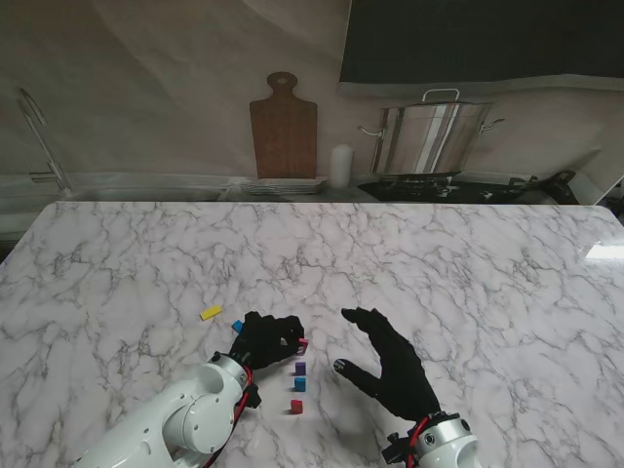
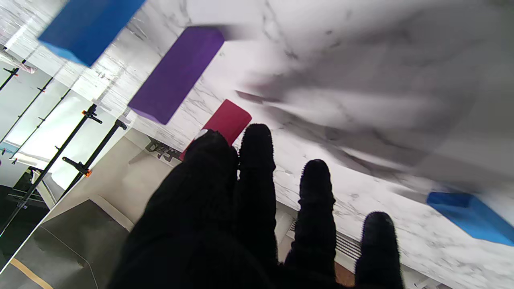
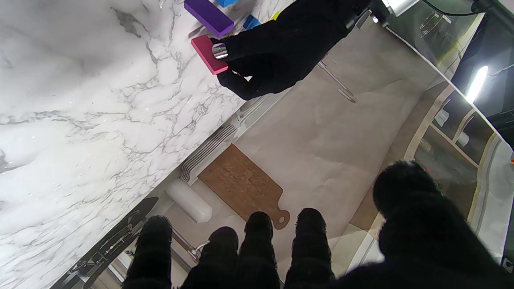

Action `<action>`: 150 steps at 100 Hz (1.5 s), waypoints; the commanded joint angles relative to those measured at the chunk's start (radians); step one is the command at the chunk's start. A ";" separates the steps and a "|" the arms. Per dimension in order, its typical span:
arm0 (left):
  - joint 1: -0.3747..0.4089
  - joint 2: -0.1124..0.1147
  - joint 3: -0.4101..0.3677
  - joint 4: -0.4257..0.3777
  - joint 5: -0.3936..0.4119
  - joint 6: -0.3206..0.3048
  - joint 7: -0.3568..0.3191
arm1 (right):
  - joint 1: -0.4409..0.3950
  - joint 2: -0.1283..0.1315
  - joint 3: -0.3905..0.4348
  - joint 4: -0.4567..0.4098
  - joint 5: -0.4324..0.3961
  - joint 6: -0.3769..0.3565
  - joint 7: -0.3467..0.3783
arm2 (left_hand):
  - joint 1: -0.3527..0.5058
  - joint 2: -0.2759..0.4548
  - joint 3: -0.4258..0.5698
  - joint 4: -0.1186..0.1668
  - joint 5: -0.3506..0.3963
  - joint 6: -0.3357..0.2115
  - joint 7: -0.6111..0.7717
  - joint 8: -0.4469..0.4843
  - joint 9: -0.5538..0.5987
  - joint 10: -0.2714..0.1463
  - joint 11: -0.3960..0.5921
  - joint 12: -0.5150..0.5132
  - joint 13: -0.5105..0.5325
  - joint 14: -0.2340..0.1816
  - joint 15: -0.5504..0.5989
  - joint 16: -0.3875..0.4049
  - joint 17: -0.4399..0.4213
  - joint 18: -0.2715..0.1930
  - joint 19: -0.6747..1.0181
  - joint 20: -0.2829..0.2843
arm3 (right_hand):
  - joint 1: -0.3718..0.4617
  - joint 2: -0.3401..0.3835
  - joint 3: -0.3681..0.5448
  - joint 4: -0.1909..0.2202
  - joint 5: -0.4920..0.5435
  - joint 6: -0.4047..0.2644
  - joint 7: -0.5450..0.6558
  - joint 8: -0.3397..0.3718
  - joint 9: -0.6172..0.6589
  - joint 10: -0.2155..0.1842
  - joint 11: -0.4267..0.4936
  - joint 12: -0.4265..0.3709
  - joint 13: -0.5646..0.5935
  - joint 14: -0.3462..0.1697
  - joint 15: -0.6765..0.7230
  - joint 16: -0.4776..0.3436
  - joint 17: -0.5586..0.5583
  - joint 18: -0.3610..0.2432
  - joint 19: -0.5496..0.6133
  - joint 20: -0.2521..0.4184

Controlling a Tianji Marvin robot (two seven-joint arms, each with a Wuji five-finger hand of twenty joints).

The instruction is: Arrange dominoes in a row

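Note:
My left hand (image 1: 265, 338) is part open, with thumb and fingertips at a pink-red domino (image 1: 303, 344) just above the marble; the same domino (image 3: 209, 53) shows in the right wrist view and again (image 2: 228, 119) in the left wrist view. Nearer to me stand a purple domino (image 1: 300, 368), a blue domino (image 1: 299, 383) and a red domino (image 1: 296, 406) in a line. A light blue domino (image 1: 237, 326) and a yellow domino (image 1: 211, 312) lie to the left. My right hand (image 1: 390, 364) hovers open to the right of the line.
The marble table (image 1: 468, 273) stretches far to the back and right. Behind its far edge stand a wooden cutting board (image 1: 284, 125), a white cylinder (image 1: 339, 166) and a steel pot (image 1: 434, 136).

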 commanded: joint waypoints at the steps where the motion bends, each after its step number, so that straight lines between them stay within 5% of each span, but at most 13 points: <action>1: 0.000 -0.004 0.006 0.004 -0.004 0.002 -0.019 | -0.007 -0.002 0.000 -0.005 0.001 0.000 -0.002 | 0.058 0.050 -0.005 0.044 -0.004 -0.030 0.061 -0.003 0.000 -0.017 -0.009 -0.005 -0.017 -0.005 0.015 0.008 -0.024 0.011 0.005 0.022 | 0.003 0.019 -0.018 -0.013 -0.025 -0.023 0.014 -0.016 -0.020 -0.008 0.016 -0.005 0.004 -0.010 -0.009 0.002 -0.007 -0.026 0.010 0.002; 150: 0.002 0.010 0.003 0.000 0.031 -0.003 -0.052 | -0.007 -0.002 -0.001 -0.007 -0.001 0.002 -0.003 | -0.012 -0.020 0.085 0.045 -0.023 -0.022 0.051 0.020 -0.020 -0.011 -0.038 0.069 -0.069 0.008 -0.006 0.006 -0.032 0.011 -0.073 0.019 | 0.003 0.020 -0.019 -0.013 -0.025 -0.023 0.016 -0.019 -0.020 -0.009 0.016 -0.005 0.004 -0.011 -0.009 0.002 -0.008 -0.024 0.009 0.003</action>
